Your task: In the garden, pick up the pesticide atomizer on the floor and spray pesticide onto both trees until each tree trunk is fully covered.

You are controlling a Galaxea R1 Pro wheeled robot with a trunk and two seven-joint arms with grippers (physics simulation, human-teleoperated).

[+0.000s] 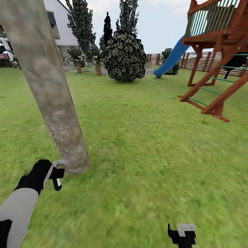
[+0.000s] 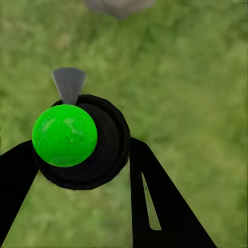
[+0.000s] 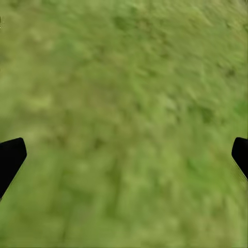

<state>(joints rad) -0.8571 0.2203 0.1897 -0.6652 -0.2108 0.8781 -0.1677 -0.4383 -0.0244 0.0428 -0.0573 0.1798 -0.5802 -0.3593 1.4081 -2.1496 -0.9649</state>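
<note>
- Head view: left gripper [image 1: 57, 174] sits low at the left, w/ the pesticide atomizer [image 1: 57, 176] in it, just beside the base of the tree trunk [image 1: 48, 86].
- Trunk leans across the left of that view; a patch of pale specks shows low on the bark, right above the atomizer. Looks like spray landed there, but that's my read.
- Left wrist view: fingers [image 2: 155, 196] clamped on the atomizer [image 2: 77, 139], one each side of its dark round body; bright green round end faces the cam, grey nozzle pointing toward the trunk foot [image 2: 119, 6] at the frame edge.
- Right gripper [image 1: 182, 234] low at the bottom of head view, over the lawn [image 1: 144, 137], nothing in it. Right wrist view: fingertips [image 3: 10, 157] wide apart at both frame edges, grass between.
- Background: round dark shrub [image 1: 124, 57], wooden play frame [image 1: 220, 58] w/ blue slide [image 1: 172, 57], slat fence [image 1: 203, 63] behind.
- Progress, judged: pick-up done, spraying of this trunk prob. under way. Specks cover just a small low patch; most of the bark visible is bare, so lots left here.
- Can't see a second thick-trunked tree from here, so its state is unknown; that one is likely still to do.
</note>
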